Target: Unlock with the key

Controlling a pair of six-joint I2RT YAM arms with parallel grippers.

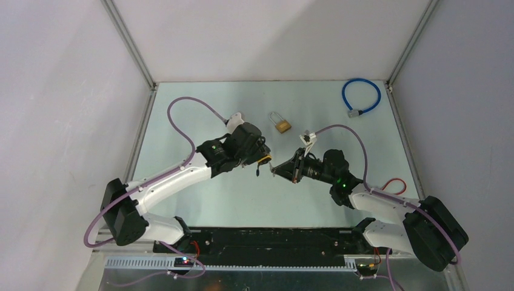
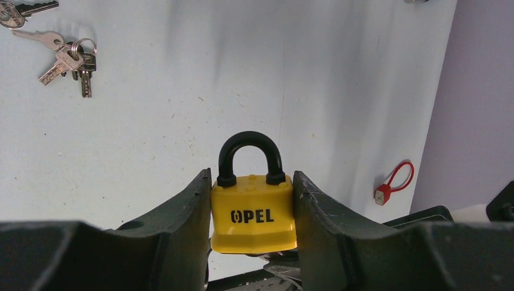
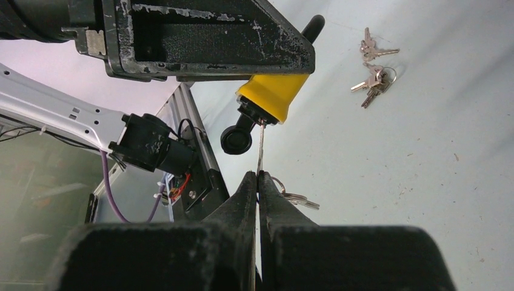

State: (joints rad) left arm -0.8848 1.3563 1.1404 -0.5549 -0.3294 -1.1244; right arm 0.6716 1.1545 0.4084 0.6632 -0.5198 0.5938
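My left gripper (image 2: 253, 209) is shut on a yellow padlock (image 2: 253, 212) with a black shackle and the word OPEL, and holds it above the table (image 1: 242, 200). The padlock also shows in the top view (image 1: 263, 159) and in the right wrist view (image 3: 271, 97). My right gripper (image 3: 258, 177) is shut on a thin silver key (image 3: 260, 145). The key's blade points up into the underside of the padlock; its tip sits at the keyhole. A key ring with another key hangs beside my right fingers (image 3: 279, 200). In the top view my right gripper (image 1: 274, 170) meets the left one at mid-table.
A brass padlock (image 1: 282, 125) lies at the back middle. A blue cable loop (image 1: 361, 97) lies at the back right. A red seal loop (image 2: 397, 180) lies near the right edge. Two bunches of spare keys (image 2: 66, 59) lie on the table, also in the right wrist view (image 3: 373, 76).
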